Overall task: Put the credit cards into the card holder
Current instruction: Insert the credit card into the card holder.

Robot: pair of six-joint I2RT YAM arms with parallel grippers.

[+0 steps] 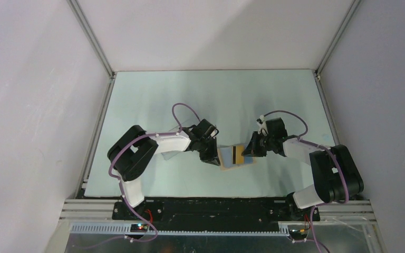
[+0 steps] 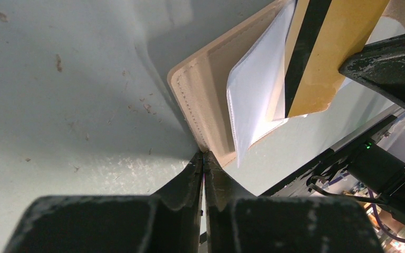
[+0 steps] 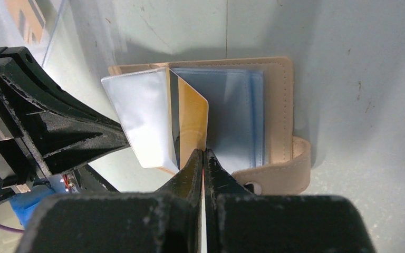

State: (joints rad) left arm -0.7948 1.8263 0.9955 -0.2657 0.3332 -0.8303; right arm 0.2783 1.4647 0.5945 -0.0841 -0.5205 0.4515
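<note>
The tan card holder (image 1: 227,159) lies open on the table between the two arms. In the right wrist view it (image 3: 280,100) shows blue pockets (image 3: 232,118), a raised clear sleeve (image 3: 142,121) and a strap with a snap (image 3: 274,176). My left gripper (image 2: 204,154) is shut on the edge of the card holder (image 2: 203,87), pinning its left side. My right gripper (image 3: 204,152) is shut on an orange-yellow credit card (image 3: 192,113) with a black stripe, held on edge among the pockets. The card also shows in the left wrist view (image 2: 343,42) and the top view (image 1: 237,155).
A clear plastic box (image 3: 26,23) with something orange inside shows at the top left of the right wrist view. The left gripper's black fingers (image 3: 58,132) sit close beside the raised sleeve. The table's near edge and black base rail (image 2: 348,158) lie in front of the holder.
</note>
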